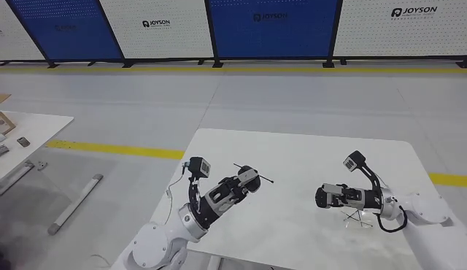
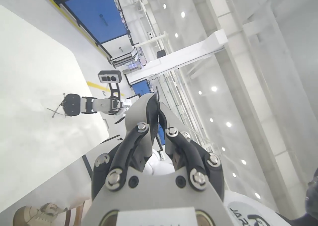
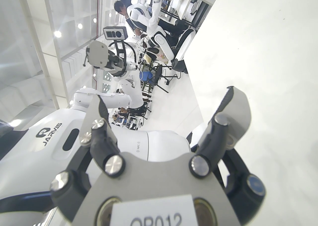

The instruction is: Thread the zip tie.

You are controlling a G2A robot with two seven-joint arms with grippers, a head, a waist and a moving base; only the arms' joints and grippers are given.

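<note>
From the top view, the left end effector point(image 1: 249, 176) hangs over the left part of the white desk point(image 1: 292, 149), its fingers pressed together on a thin black zip tie point(image 1: 266, 179) that sticks out on both sides of the grip; the right end effector point(image 1: 325, 195) sits over the right half of the desk, well apart from the left one; a few loose ties point(image 1: 357, 220) lie crossed on the desk under the right arm, toward the right edge.

From the left wrist view, the left end effector point(image 2: 157, 106) is closed tight, with the zip tie point(image 2: 157, 90) showing as a short dark sliver past the fingertips; farther off, the right end effector point(image 2: 65, 105) hovers just beside the loose ties point(image 2: 55, 112) on the desk point(image 2: 37, 63).

From the right wrist view, the right end effector point(image 3: 165, 97) is spread wide with nothing between its fingers, the desk point(image 3: 273, 38) beside it; in the distance the left end effector point(image 3: 97, 55) is raised, the zip tie point(image 3: 86, 59) a thin dark line at its tip.
</note>
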